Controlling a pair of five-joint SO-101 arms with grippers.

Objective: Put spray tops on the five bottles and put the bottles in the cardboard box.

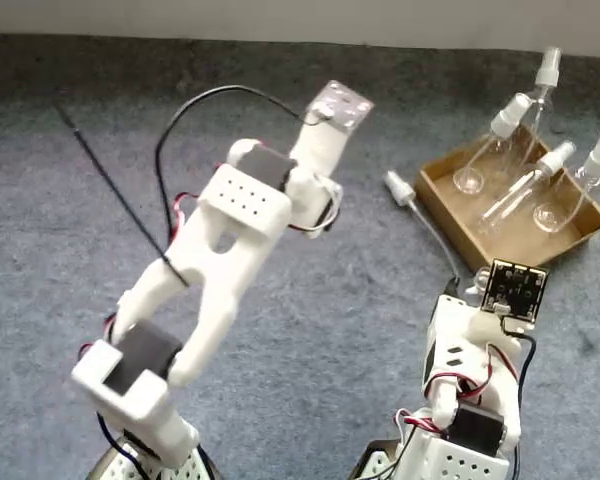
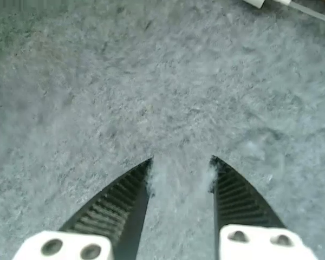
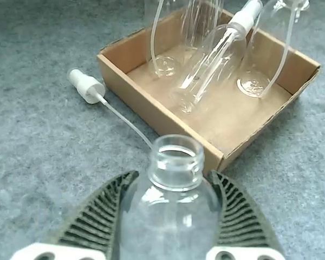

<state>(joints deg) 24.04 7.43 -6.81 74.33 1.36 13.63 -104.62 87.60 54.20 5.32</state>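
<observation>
My right gripper (image 3: pixel 174 176) is shut on a clear, uncapped bottle (image 3: pixel 176 162), held upright just in front of the cardboard box (image 3: pixel 135 51). Several clear bottles with white spray tops (image 1: pixel 525 185) stand or lean inside the box (image 1: pixel 450 215). A loose white spray top (image 3: pixel 86 86) with a long thin tube lies on the carpet beside the box, between the two arms (image 1: pixel 400 188). My left gripper (image 2: pixel 181 162) hovers open over bare carpet with nothing between its fingers; the spray top (image 2: pixel 254 2) lies a short way beyond it.
Grey carpet covers the whole table. The left arm (image 1: pixel 230 230) stretches diagonally across the middle. A thin black cable (image 1: pixel 110 180) sticks out from the left arm over the carpet. The right arm's base (image 1: pixel 470 420) sits near the front edge.
</observation>
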